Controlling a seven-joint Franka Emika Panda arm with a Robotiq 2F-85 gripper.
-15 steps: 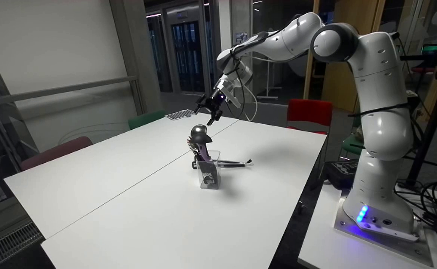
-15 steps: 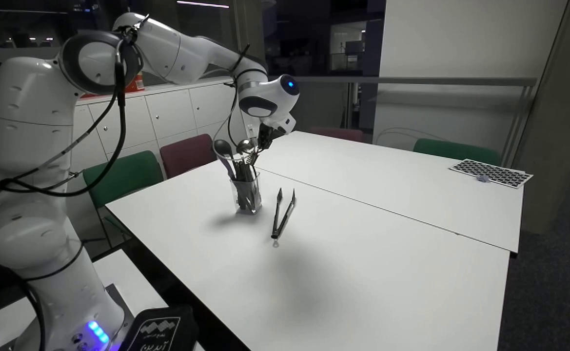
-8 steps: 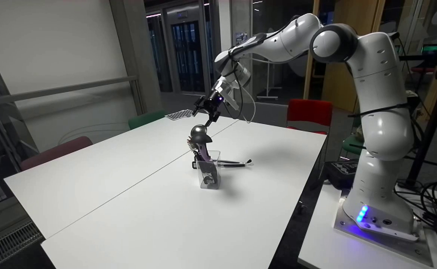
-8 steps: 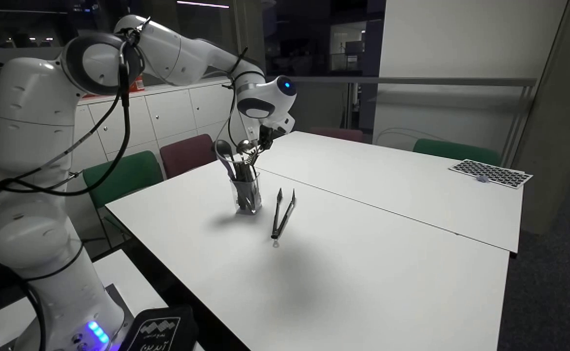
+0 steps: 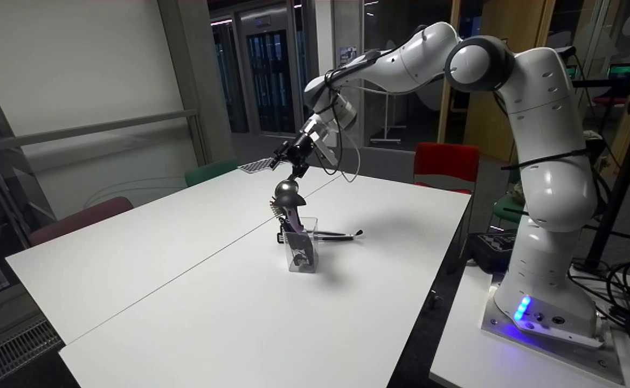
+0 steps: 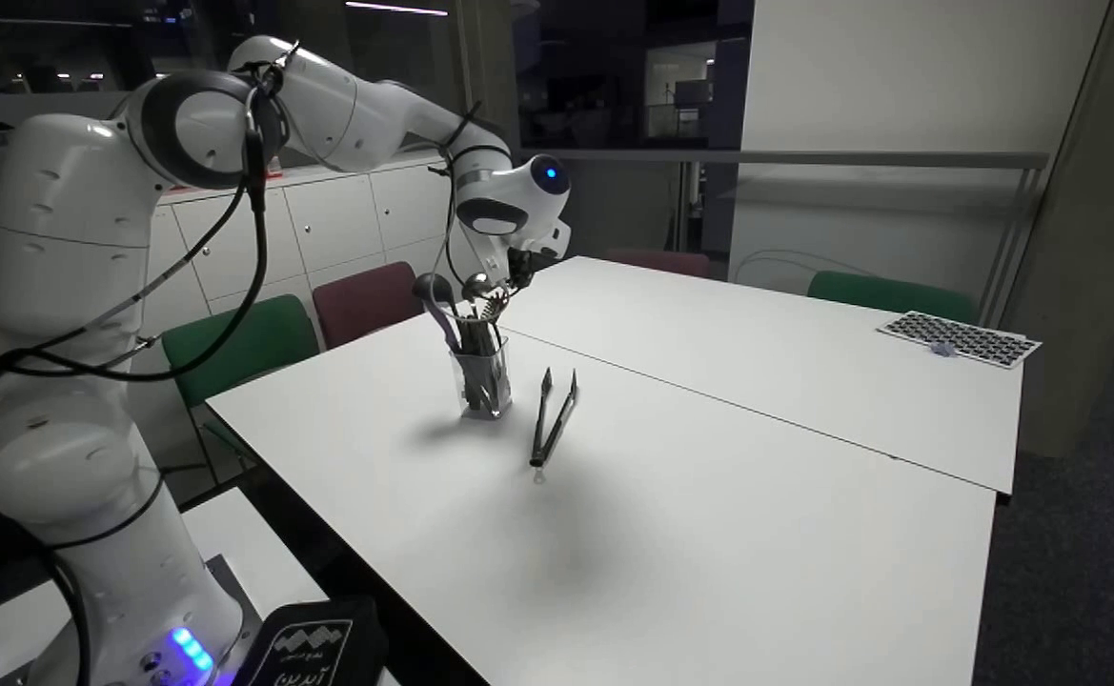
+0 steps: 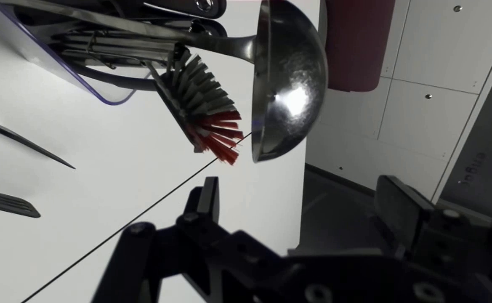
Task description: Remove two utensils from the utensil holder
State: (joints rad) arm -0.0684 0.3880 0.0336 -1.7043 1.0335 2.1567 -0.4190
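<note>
- Currently, gripper at bottom of wrist view, fingers spread wide.
- Utensil holder upright on white table, mid-frame in an exterior view; utensils inside.
- Metal ladle and brush jut from it, upper centre of wrist view.
- Tongs lie just right of holder, mid-frame in an exterior view.

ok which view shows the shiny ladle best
The wrist view: the shiny ladle looms large there, with bowl and much of the handle clear, though the picture's top edge clips the bowl. Both exterior views show only a small bowl, its handle lost among other utensils.
</note>
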